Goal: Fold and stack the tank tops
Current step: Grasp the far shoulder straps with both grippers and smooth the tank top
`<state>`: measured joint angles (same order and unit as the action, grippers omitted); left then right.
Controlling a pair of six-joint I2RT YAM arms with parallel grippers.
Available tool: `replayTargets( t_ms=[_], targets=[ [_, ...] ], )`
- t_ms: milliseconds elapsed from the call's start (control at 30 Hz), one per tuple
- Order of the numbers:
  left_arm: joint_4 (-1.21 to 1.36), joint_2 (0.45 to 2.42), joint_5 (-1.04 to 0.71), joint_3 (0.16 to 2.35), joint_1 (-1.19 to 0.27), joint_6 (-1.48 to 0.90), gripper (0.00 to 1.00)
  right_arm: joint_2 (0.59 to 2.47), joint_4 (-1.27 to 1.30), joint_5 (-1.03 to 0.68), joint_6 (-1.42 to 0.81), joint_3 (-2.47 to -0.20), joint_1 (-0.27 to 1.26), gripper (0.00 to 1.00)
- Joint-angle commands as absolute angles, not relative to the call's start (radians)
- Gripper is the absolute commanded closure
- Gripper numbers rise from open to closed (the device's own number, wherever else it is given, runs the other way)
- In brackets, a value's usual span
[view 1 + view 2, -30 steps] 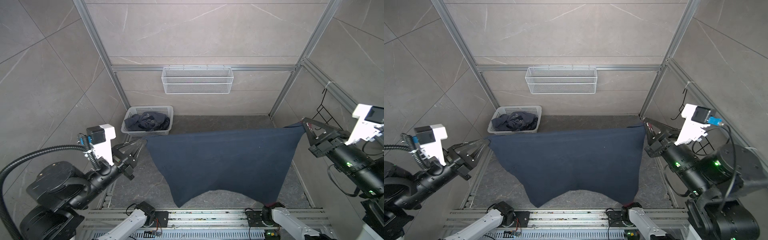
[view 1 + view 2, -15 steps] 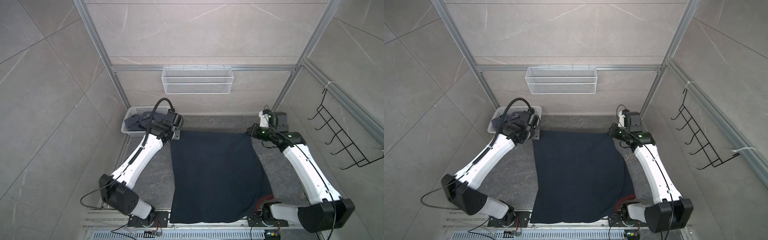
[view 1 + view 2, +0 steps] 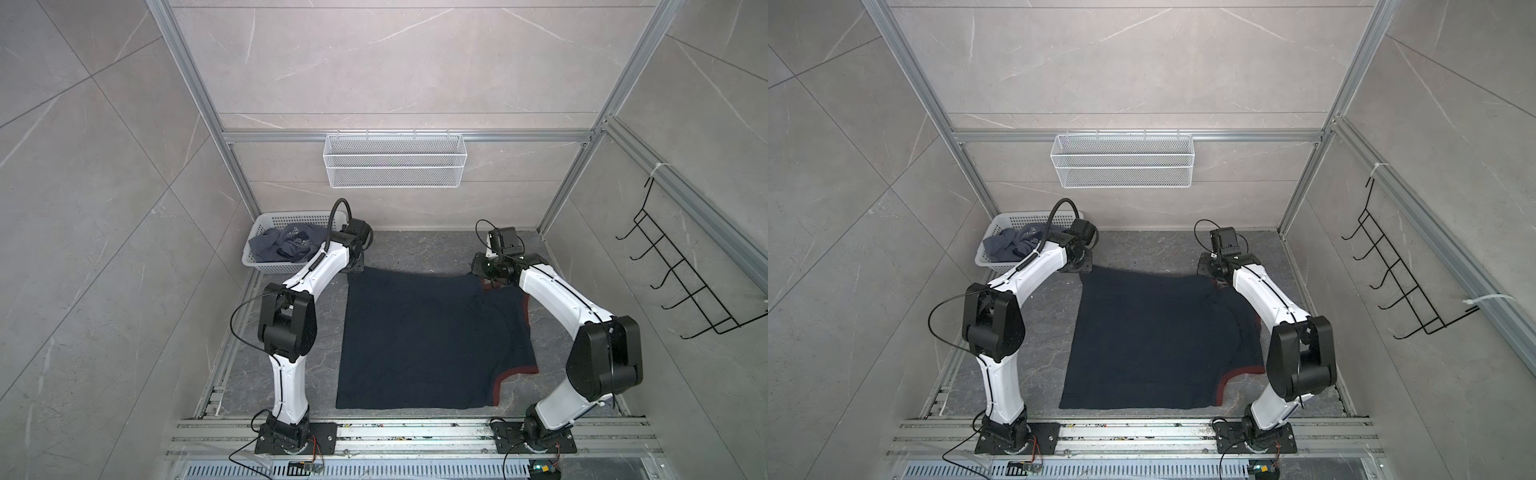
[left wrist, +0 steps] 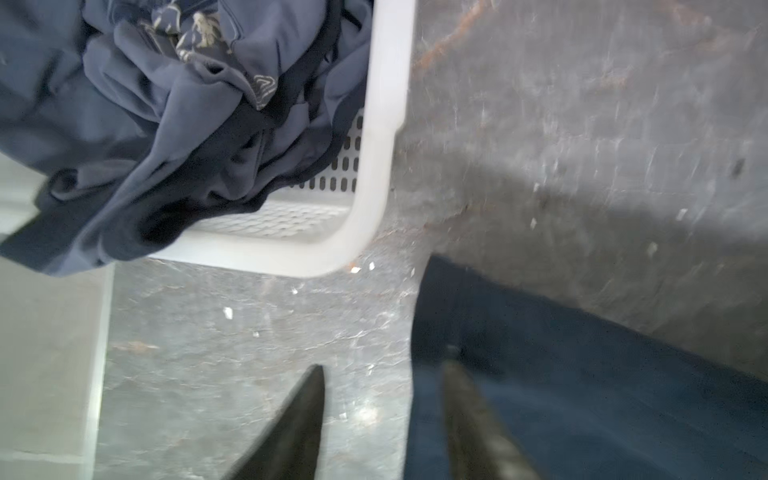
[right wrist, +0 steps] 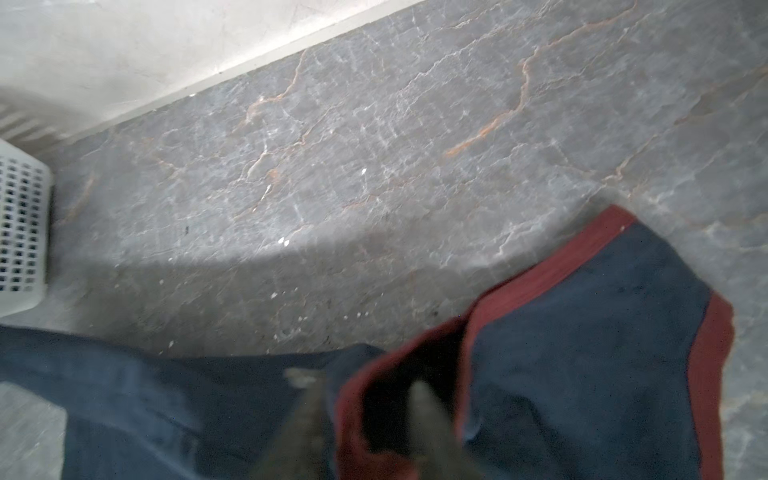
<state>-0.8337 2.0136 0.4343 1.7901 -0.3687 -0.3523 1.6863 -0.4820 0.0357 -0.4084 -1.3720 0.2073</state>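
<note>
The left gripper (image 4: pixel 384 370) has its jaws apart, one finger over bare tabletop (image 3: pixel 415 249), the other over the eleven o'clock corner of the navy tank top (image 3: pixel 424 345). The right gripper (image 5: pixel 365 390), blurred, is parted too, straddling red-trimmed cloth at the one o'clock corner. The navy tank top lies spread flat mid-table, with red armhole trim showing at four o'clock. Out at ten o'clock, the white basket (image 3: pixel 254 232) holds the crumpled blue-grey tank top (image 3: pixel 286 247).

Matt near-black navy cloth tank top (image 3: pixel 419 340) on smooth grey stone floor (image 3: pixel 415 249); beside it, white perforated plastic basket (image 3: pixel 259 266), slate-blue cloth top (image 3: pixel 286 245) inside.
</note>
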Motion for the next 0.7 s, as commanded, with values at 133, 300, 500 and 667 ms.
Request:
replayTargets(
  t_ms=[133, 300, 500, 667],
  targets=[
    [-0.868, 1.814, 0.466, 1.769, -0.395, -0.418, 0.21, 1.61, -0.576, 0.173, -0.404, -1.412, 0.194, 0.18],
    [-0.703, 1.69, 0.236, 1.577, -0.471, -0.411, 0.21, 1.519, -0.601, 0.123, -0.456, -1.293, 0.116, 0.17],
    [-0.522, 1.806, 0.036, 1.451, -0.521, -0.455, 0.22, 1.537, -0.54, 0.078, -0.498, -1.152, 0.025, 0.18],
    [-0.414, 1.946, 0.002, 1.435, -0.514, -0.469, 0.22, 1.63, -0.478, 0.025, -0.525, -1.143, -0.034, 0.18]
  ],
)
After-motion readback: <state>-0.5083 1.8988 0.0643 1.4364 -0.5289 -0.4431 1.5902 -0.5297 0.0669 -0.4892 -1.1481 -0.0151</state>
